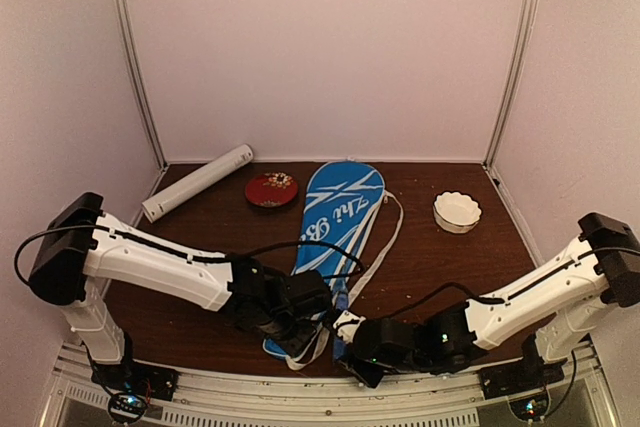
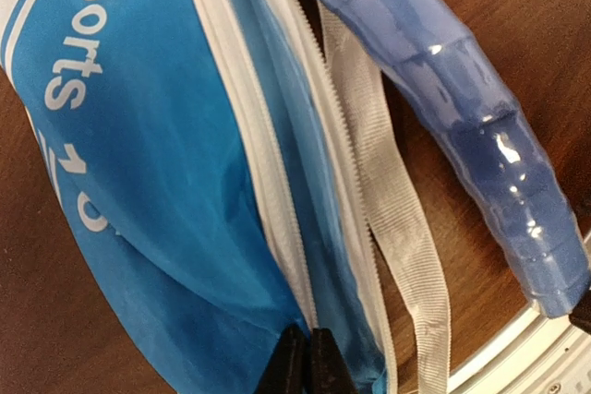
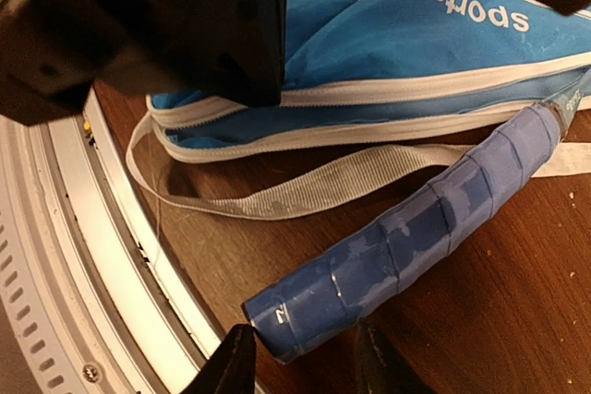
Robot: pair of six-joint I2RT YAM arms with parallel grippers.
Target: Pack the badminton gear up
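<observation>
Fingers of my left gripper point(image 2: 309, 366) press together at the zip edge of the blue racket bag point(image 2: 157, 182). My right gripper point(image 3: 303, 362) stands apart, one jaw on either side of the butt of a blue racket handle point(image 3: 416, 228) lying just beside the bag. Only the top view shows the white tube point(image 1: 197, 182), red dish point(image 1: 271, 189) and white bowl point(image 1: 457, 212) farther back on the brown table point(image 1: 420, 267), with pale walls point(image 1: 330, 47) around.

My overhead view is dim, pinkish, bowed at its edges; close up, glare streaks the racket handle point(image 2: 462, 108).
</observation>
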